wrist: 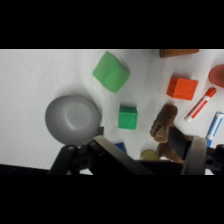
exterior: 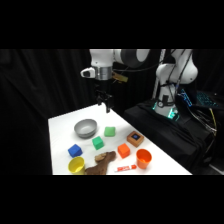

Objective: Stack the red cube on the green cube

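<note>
Claw (exterior: 105, 104) hangs high over the far edge of the white table (exterior: 60, 127), holding nothing, well apart from every object. In the wrist view its two fingers (wrist: 192, 150) stand apart with nothing between them.

Your target, the red cube (exterior: 124, 150), sits on the table toward the near side, between a brown lump (exterior: 102, 161) and a brownish block with a dark top (exterior: 135, 138). From the claw it lies nearer the camera and a little to the right in the side view, so you would likely have to come forward and down.

The green cube (exterior: 98, 143), the deeper-coloured one, rests just left of it, apart, not touching. A paler green cube (exterior: 110, 131) sits behind.

Being a cube, the red one has no long axis; in the wrist view (wrist: 182, 87) its edges look slightly turned against the picture's sides.
</note>
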You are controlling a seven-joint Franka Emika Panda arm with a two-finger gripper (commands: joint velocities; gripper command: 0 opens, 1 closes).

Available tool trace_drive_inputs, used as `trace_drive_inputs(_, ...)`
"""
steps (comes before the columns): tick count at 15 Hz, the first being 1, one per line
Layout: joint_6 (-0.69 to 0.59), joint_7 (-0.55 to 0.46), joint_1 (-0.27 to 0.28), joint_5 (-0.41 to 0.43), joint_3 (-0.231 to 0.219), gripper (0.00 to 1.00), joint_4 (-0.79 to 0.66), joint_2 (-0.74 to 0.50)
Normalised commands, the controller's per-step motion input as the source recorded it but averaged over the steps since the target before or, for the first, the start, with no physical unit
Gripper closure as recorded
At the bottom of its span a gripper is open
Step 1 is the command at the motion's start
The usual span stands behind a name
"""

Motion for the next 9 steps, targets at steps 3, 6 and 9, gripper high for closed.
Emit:
trace_drive_inputs(3, -0.01, 0.02, -0.012, 0.011, 0.027, 0.00, -0.01, -0.02)
trace_drive_inputs(6, 0.01, 0.10, 0.016, 0.025, 0.049, 0.00, -0.05, -0.09)
trace_drive_inputs(9, 0.05, 0.18, 0.050, 0.071, 0.066, 0.00, -0.13, -0.14)
